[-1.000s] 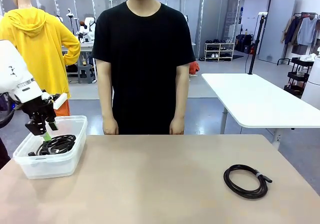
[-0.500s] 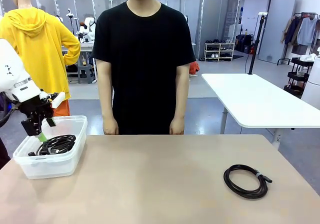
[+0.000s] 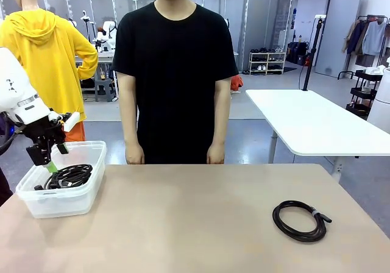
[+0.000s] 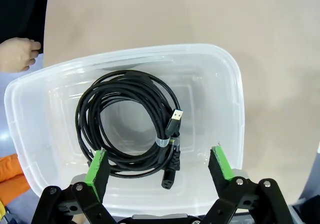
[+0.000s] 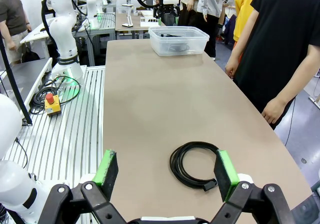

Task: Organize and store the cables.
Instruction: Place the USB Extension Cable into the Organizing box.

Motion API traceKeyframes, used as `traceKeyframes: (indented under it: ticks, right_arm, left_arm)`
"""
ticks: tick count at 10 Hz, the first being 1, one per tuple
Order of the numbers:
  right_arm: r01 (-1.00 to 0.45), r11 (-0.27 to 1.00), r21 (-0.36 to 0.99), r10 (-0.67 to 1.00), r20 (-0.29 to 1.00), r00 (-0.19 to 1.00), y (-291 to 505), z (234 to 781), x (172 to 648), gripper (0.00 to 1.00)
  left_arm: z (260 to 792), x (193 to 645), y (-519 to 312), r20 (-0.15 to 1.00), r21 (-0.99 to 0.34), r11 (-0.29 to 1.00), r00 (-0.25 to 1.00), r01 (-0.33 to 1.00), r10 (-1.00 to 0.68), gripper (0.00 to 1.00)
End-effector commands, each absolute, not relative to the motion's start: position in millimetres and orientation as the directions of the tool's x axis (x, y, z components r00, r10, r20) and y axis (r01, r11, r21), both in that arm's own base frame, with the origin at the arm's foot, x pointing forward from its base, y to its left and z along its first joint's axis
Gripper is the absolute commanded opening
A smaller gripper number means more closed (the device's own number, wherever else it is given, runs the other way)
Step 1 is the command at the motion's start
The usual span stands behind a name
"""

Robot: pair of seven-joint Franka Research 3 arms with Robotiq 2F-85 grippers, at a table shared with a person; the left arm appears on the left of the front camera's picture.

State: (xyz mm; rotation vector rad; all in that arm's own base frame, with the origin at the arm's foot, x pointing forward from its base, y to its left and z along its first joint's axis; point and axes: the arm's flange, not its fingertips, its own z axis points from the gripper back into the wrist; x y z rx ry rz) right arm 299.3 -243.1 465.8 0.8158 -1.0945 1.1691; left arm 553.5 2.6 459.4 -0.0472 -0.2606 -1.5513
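While one coil (image 4: 100,104) lies stored in the bin (image 3: 91,184), the left gripper (image 3: 53,162) hovers above it, jaws open and empty. Second coil (image 3: 298,221): loose on table (image 3: 183,224), below right gripper (image 5: 166,168), jaws open. Likely next: descend, pinch strands, carry to bin.

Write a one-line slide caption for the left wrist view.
Open left end effector above a clear bin holding a coiled black cable, on a tan table.
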Motion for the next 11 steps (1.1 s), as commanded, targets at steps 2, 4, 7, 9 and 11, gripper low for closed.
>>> traceKeyframes:
  ticks: [2,4,7,9,11]
  right_arm:
    - [-0.972,0.229,-0.048,0.292,0.956,0.021,-242.6,467.3,298.6,0.99]
    - [-0.972,0.229,-0.048,0.292,0.956,0.021,-242.6,467.3,298.6,0.99]
    - [-0.972,0.229,-0.048,0.292,0.956,0.021,-242.6,467.3,298.6,0.99]
    - [-0.972,0.229,-0.048,0.292,0.956,0.021,-242.6,467.3,298.6,0.99]
    - [-0.972,0.229,-0.048,0.292,0.956,0.021,-242.6,467.3,298.6,0.99]
  left_arm:
    - [460.2,556.9,4.6,0.193,0.139,0.015,-0.012,0.99,-0.981,1.0]
    - [460.2,556.9,4.6,0.193,0.139,0.015,-0.012,0.99,-0.981,1.0]
    - [515.3,538.1,1.3,0.25,0.15,0.17,0.129,0.974,-0.96,1.0]
    - [541.3,491.1,7.1,0.376,0.132,0.312,0.244,0.941,-0.894,1.0]
    - [548.7,433.8,16.4,0.448,0.045,0.488,0.419,0.872,-0.79,1.0]
